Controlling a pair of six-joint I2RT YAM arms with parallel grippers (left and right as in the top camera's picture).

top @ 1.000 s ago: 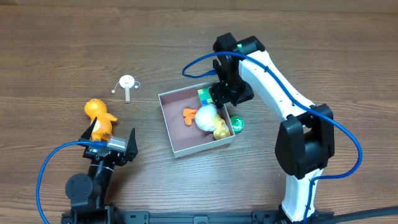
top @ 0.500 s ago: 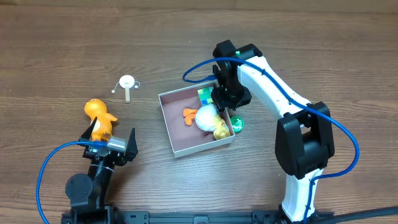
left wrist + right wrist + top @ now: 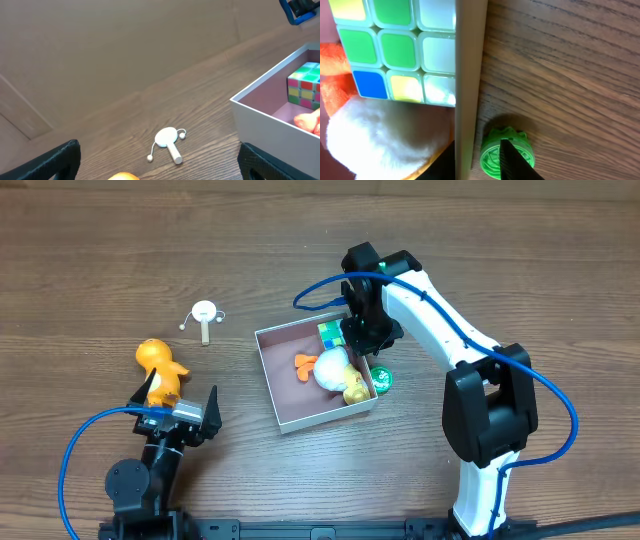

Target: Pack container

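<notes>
The container [image 3: 270,385] is a shallow white box with a mauve inside, at mid-table. It holds a colour cube [image 3: 331,332], a white plush with orange parts [image 3: 328,368] and a yellow toy [image 3: 355,390]. My right gripper [image 3: 362,340] hovers over its right wall. In the right wrist view the right gripper [image 3: 475,162] is closing, with its fingers astride the wall [image 3: 467,75]. One finger is over a green disc [image 3: 495,157] lying outside the box. My left gripper [image 3: 175,415] is open and empty beside an orange duck [image 3: 160,370].
A small white paddle drum with two beads [image 3: 204,315] lies on the table at the far left and also shows in the left wrist view [image 3: 167,142]. The green disc [image 3: 381,380] touches the box's right wall. The table is wood grain.
My right gripper has shifted slightly lower over the box's right wall. The left arm and the toys have not moved.
</notes>
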